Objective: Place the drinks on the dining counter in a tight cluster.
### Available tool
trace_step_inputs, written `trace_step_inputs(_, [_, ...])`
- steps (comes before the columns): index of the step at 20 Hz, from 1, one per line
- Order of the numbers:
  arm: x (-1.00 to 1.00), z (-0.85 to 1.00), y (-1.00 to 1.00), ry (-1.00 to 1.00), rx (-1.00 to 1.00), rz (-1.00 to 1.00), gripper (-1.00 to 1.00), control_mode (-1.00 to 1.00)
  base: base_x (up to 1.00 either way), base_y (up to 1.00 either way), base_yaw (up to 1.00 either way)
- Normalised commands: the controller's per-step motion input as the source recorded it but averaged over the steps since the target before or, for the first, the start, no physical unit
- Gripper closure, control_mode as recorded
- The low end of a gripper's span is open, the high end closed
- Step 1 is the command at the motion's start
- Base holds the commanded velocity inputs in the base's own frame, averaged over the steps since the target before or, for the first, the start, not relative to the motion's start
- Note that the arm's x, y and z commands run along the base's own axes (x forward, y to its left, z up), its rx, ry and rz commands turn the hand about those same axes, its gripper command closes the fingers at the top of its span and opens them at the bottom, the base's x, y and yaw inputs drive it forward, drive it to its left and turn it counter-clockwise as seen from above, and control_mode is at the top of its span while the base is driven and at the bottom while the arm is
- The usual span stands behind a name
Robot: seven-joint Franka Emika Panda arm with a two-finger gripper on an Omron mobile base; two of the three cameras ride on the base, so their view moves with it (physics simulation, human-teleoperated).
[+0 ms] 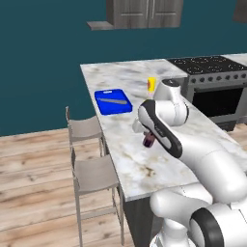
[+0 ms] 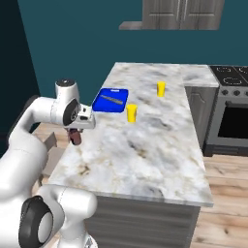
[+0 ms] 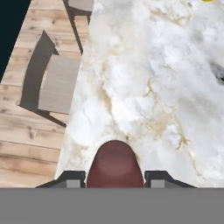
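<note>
On the marble bench (image 2: 160, 145), the risk is a drop over the near left edge, at about eight o'clock from the yellow cups (image 2: 131, 112), where the claw (image 2: 76, 137) is clamped on the maroon bottle (image 3: 114, 165) just above the edge.

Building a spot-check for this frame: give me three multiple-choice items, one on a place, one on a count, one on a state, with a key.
1. Where does the blue cutting board lie?
A. on the stove
B. on the dining counter
C. on a stool

2. How many yellow cups stand on the counter?
A. one
B. two
C. four

3. What is the gripper doing?
A. shut on the maroon bottle
B. open above the board
C. shut on a yellow cup

Key: 1 B, the board rests on the marble top near its stool-side edge. 2 B, one cup beside the board, another farther back. 3 A, the hand view shows the bottle between the fingertips.
</note>
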Motion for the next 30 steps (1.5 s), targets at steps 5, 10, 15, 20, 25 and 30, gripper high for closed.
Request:
trace_step_inputs(5, [0.07, -0.57, -0.01, 0.00, 0.00, -0.04, 1.00, -1.00, 0.00, 0.00, 0.00])
trace_step_inputs(10, [0.20, -0.23, 0.00, 0.10, -0.06, -0.06, 1.00, -1.00, 0.00, 0.00, 0.00])
trace_step_inputs(15, [0.20, -0.02, 0.00, 0.14, -0.06, -0.06, 1.00, -1.00, 0.00, 0.00, 0.00])
trace_step_inputs(20, [0.03, -0.22, 0.00, 0.00, 0.00, 0.00, 1.00, -1.00, 0.00, 0.00, 0.00])
trace_step_inputs(25, [0.12, -0.31, 0.00, 0.02, 0.00, 0.00, 1.00, -1.00, 0.00, 0.00, 0.00])
trace_step_inputs(30, [0.23, -0.29, 0.00, 0.02, 0.00, 0.00, 1.00, -1.00, 0.00, 0.00, 0.00])
